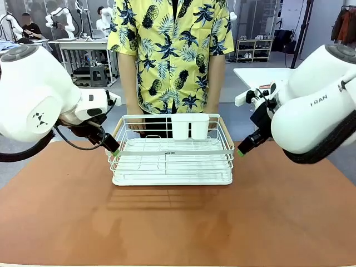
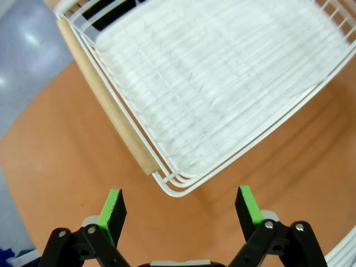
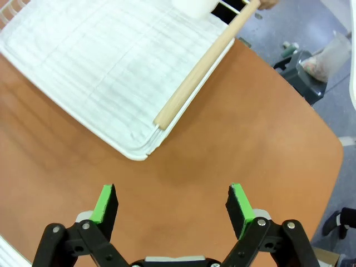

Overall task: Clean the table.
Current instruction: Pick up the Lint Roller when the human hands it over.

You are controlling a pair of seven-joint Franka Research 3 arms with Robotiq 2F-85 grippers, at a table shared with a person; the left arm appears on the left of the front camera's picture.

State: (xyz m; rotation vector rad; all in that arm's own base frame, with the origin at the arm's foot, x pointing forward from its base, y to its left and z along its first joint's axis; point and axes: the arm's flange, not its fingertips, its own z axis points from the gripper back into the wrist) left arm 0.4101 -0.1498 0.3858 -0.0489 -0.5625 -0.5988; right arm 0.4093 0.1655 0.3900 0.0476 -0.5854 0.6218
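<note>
A white wire dish rack (image 1: 172,161) stands at the middle of the reddish-brown table (image 1: 178,228). My left gripper (image 1: 114,149) hangs just off the rack's left end, open, with nothing between its green pads (image 2: 113,207). In the left wrist view my left gripper (image 2: 181,208) sits above bare table near the rack's corner (image 2: 172,189) and its wooden handle (image 2: 117,119). My right gripper (image 1: 242,150) hovers by the rack's right end, also open and empty. The right wrist view has my right gripper (image 3: 173,206) over the table, short of the rack's other wooden handle (image 3: 203,69).
A person in a pineapple-print shirt (image 1: 169,50) stands at the far side, close behind the rack. A white holder (image 1: 189,126) sits at the rack's back edge. The table's right edge (image 3: 328,183) drops to grey floor. A white table (image 1: 261,75) stands farther back on the right.
</note>
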